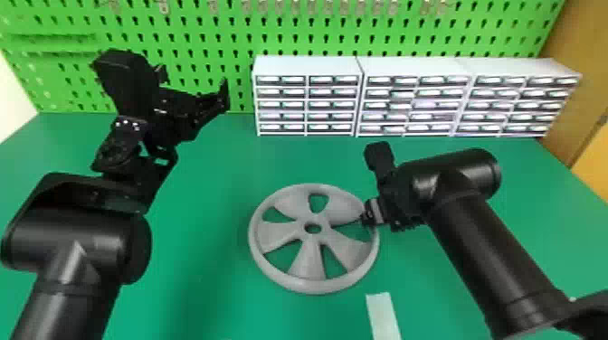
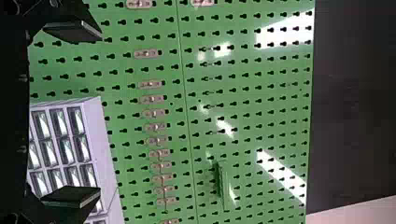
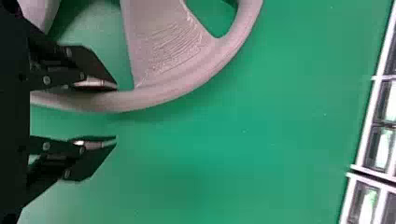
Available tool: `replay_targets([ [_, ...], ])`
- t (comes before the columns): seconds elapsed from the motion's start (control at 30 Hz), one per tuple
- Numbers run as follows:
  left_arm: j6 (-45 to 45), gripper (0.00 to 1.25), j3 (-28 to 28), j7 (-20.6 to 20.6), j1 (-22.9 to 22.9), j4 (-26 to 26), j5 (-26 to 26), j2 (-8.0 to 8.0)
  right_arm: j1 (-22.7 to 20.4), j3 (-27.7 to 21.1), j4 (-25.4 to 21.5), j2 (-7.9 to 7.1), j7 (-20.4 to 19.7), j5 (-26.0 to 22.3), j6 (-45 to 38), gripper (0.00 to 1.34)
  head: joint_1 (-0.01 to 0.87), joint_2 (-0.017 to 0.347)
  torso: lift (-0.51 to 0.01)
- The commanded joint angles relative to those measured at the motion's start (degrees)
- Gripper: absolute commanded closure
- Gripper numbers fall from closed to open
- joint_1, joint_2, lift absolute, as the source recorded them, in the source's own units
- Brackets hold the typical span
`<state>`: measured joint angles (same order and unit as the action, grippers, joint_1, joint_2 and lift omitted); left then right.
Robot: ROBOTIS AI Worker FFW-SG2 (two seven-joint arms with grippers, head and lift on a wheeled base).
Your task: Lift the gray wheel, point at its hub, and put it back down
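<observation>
gray wheel [image 1: 307, 262]: flat, well in from worktop [image 1: 457, 307] far edge | right end effector [image 3: 116, 113]: parted astride rim [image 3: 154, 96], seemingly no grip | left end effector [image 2: 101, 114]: spread, empty | likely light, stiff; pinch rim

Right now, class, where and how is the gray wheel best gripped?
Grip the gray wheel by its outer rim, probably from the robot's right, one finger inside, one outside: the rim is a narrow band beside open gaps, and the open right claw frames it.
</observation>
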<state>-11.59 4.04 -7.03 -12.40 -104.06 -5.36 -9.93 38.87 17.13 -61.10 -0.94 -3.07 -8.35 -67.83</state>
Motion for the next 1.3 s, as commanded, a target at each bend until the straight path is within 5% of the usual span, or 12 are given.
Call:
replay_targets([
  [0.0, -0.01, 0.12, 0.00, 0.00, 0.01, 0.00, 0.00, 0.00, -1.08, 0.09, -1.04, -0.03, 0.00, 1.49, 2.70, 1.20, 0.692, 0.048, -0.088],
  [0.77, -0.45, 0.12, 0.09, 0.00, 0.01, 0.00, -0.09, 0.00, -4.50, -2.63, -1.92, -0.46, 0.08, 0.79, 13.51, 1.31, 0.692, 0.048, -0.088],
  [1.27, -0.72, 0.12, -0.18, -0.18, 0.45, 0.00, -0.09, 0.00, -6.09, -5.80, -14.05, -0.29, 0.00, 7.55, 17.99, 1.31, 0.692, 0.048, -0.088],
])
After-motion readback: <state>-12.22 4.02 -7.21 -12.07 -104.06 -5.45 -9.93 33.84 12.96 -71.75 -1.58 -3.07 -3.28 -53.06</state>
